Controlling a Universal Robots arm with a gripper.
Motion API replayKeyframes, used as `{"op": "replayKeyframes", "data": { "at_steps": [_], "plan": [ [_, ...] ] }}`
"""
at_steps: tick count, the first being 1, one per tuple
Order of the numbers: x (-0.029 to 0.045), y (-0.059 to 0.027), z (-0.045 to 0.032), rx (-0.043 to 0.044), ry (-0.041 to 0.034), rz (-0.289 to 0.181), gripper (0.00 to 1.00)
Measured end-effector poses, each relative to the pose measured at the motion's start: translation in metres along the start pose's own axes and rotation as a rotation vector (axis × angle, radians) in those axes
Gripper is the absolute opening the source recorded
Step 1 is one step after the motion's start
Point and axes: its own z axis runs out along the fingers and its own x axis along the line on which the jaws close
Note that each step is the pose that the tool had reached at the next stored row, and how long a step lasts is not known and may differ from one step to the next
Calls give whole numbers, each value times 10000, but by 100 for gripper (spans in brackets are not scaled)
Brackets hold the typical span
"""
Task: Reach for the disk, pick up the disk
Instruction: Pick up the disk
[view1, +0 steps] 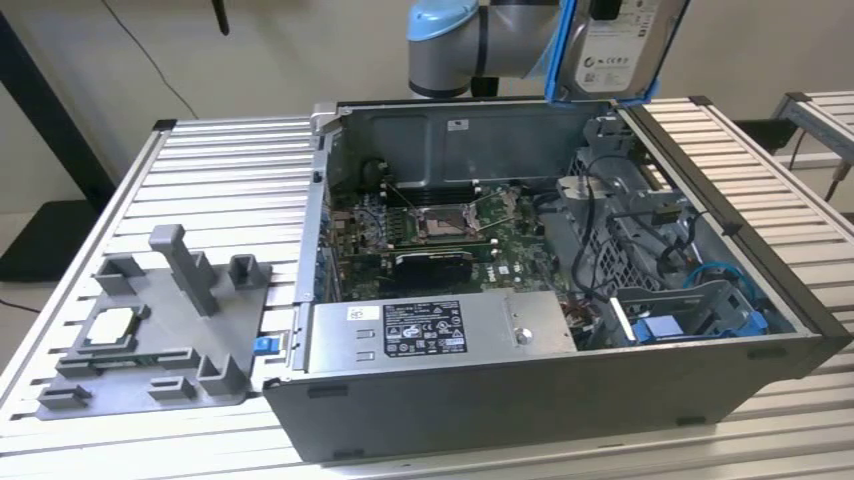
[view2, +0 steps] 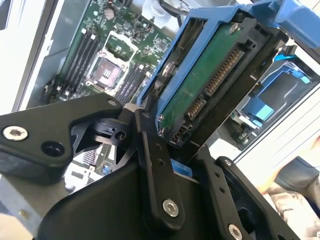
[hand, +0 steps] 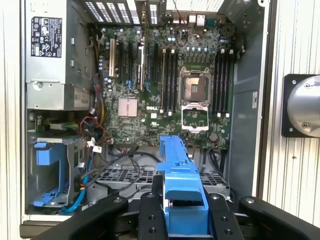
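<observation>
One disk (view2: 200, 85) clamped in the tool (view2: 172, 160), above the open computer case (view1: 534, 400)

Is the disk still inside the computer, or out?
Out. The disk hangs above the open computer case, clamped in the gripper by its blue bracket.

Background: pale plain wall (view1: 174, 60) behind a ribbed aluminium-slat table (view1: 200, 170); a second slatted table (view1: 821, 110) at the exterior view's right.
</observation>
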Motion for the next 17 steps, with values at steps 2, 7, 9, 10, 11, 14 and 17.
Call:
{"op": "replayKeyframes", "data": {
  "at_steps": [2, 7, 9, 10, 11, 14, 17],
  "plan": [
    [38, -5, -1, -2, -2, -1, 0],
    [129, -19, -2, -7, -3, -1, 0],
    [165, -28, -3, -9, -3, 0, 0],
    [182, -35, -4, -12, -3, 0, 0],
    [201, -44, -4, -14, -4, -1, 0],
    [252, -80, -6, -27, -3, 0, 0],
    [309, -121, -7, -40, -5, 0, 0]
  ]
}}
